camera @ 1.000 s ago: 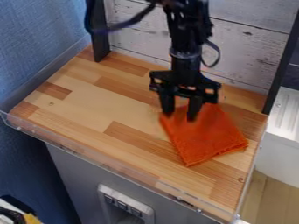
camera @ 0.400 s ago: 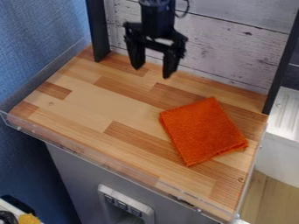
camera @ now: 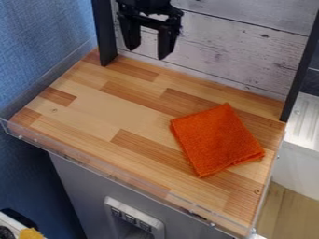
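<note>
Now my one black hand is wide open and holds nothing. One orange cloth lies flat on the wood table, near its right side. The top edge cuts off my arm.

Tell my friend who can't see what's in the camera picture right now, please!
An orange cloth lies folded flat on a striped wooden tabletop. Above the back of the table, left of the cloth in the picture, hangs a black robot gripper, open and empty. Whitish wooden boards stand behind.
</note>
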Tool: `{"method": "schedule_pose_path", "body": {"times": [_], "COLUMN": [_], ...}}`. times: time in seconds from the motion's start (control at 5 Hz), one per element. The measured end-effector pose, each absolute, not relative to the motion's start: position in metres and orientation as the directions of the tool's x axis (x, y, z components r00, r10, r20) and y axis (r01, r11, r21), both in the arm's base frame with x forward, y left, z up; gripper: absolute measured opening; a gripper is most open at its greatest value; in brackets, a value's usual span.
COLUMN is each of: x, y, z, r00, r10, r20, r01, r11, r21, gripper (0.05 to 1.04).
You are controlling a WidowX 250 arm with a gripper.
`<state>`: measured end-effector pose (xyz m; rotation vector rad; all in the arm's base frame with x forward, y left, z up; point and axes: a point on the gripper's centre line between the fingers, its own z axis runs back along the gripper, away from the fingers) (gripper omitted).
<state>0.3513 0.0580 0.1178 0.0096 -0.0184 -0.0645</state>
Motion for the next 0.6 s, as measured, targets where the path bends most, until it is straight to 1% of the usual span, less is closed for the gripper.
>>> {"method": "schedule_pose_path", "body": {"times": [0.2,0.6], "x": [0.352,0.348], "y": [0.072,0.099], "z": [0.123,0.121], "r00": [0.998,0.999], "r10": [-0.057,-0.036], "r20": [0.004,-0.015], "r01": [0.057,0.036], "r11": [0.998,0.999], "r21": [0.007,0.0], "gripper": [0.997,0.996]}}
